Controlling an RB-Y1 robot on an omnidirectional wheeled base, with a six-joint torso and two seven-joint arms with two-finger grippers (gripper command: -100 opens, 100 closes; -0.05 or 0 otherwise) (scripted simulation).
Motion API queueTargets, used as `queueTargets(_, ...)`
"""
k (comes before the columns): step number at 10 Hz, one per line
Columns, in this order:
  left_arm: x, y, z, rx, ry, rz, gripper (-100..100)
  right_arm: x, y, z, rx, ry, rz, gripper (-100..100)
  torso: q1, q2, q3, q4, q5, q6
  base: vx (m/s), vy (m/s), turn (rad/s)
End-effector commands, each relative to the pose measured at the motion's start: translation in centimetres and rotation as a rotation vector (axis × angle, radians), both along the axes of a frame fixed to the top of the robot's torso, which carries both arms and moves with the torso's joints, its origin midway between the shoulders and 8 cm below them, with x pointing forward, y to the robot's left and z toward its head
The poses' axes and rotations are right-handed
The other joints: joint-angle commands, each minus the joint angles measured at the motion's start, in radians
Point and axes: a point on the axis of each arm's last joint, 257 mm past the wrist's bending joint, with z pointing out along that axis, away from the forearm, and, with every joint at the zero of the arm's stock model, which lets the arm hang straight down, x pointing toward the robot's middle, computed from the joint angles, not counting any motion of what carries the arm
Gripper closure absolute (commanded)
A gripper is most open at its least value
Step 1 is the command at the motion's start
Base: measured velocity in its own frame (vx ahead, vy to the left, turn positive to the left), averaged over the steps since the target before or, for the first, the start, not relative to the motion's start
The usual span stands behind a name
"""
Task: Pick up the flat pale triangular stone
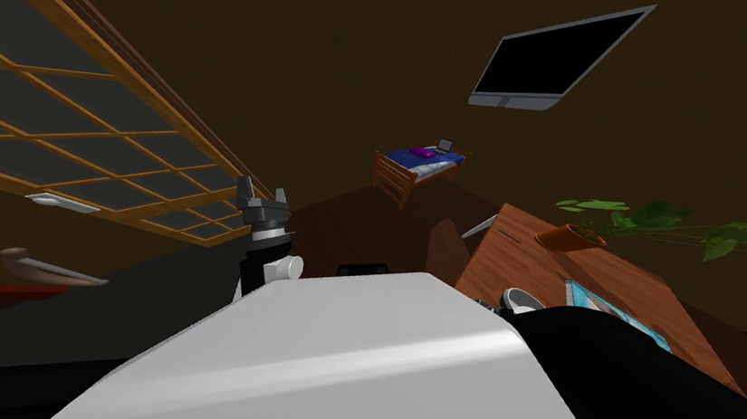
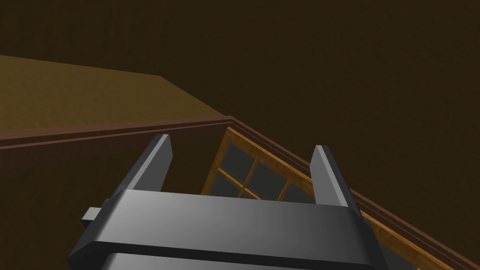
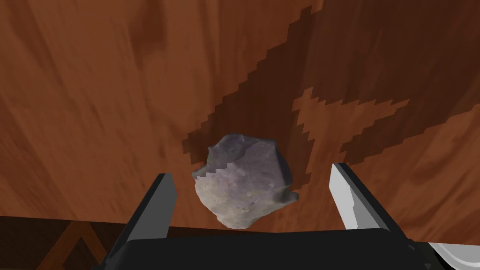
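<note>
A pale grey, lumpy stone (image 3: pixel 243 185) lies on the reddish wooden table (image 3: pixel 93 93), close to the table's edge. My right gripper (image 3: pixel 251 176) is open and straddles it, one finger on each side with a gap to both. Part of the stone is in shadow. My left gripper (image 1: pixel 265 198) is held up at the left of my chest, near the window; in its wrist view the left gripper (image 2: pixel 241 144) is open with nothing between its fingers.
The wooden table (image 1: pixel 608 281) stands at my right with a potted plant (image 1: pixel 571 237) and a turquoise flat item (image 1: pixel 614 309) on it. A small bed (image 1: pixel 419 167) stands far ahead. A dark screen (image 1: pixel 557 59) hangs on the wall.
</note>
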Motion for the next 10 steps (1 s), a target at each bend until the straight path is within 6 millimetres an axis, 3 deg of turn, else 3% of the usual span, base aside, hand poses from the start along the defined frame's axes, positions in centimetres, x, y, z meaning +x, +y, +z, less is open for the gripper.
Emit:
queueTargets(1, 0.0, 0.0, 0.0, 0.0, 0.0, 0.0, 0, 0.0, 0.0, 0.0, 0.0, 0.0, 0.0, 100, 0.0, 0.0, 0.0, 0.0, 0.0, 0.0, 0.0, -0.006, 0.001)
queueTargets(5, 0.0, 0.0, 0.0, 0.0, 0.0, 0.0, 0, 0.1, -0.1, 0.1, -0.003, -0.001, 0.001, 100, 0.0, -0.001, -0.001, 0.0, -0.001, 0.0, 0.0, 0.0, 0.0)
queueTargets(6, 0.0, 0.0, 0.0, 0.0, 0.0, 0.0, 0, 0.1, -0.1, 0.1, -0.003, -0.002, 0.001, 0, 0.0, -0.001, -0.001, -0.001, -0.002, 0.0, 0.0, 0.0, 0.0)
queueTargets(7, 0.0, 0.0, 0.0, 0.0, 0.0, 0.0, 0, 0.3, -0.9, 1.0, 0.0, 0.001, 0.007, 100, -0.001, -0.001, -0.001, -0.001, -0.002, 0.0, 0.0, 0.027, -0.062)
queueTargets(9, 0.0, 0.0, 0.0, 0.0, 0.0, 0.0, 0, 0.5, -1.2, 1.3, -0.004, -0.001, 0.008, 100, 0.002, -0.001, -0.001, -0.001, -0.001, 0.0, 0.002, 0.033, -0.052)
queueTargets(10, 0.0, 0.0, 0.0, 0.0, 0.0, 0.0, 0, 0.5, -1.2, 1.4, -0.003, 0.0, 0.009, 0, 0.001, -0.001, -0.001, -0.001, -0.002, 0.0, 0.0, 0.0, 0.0)
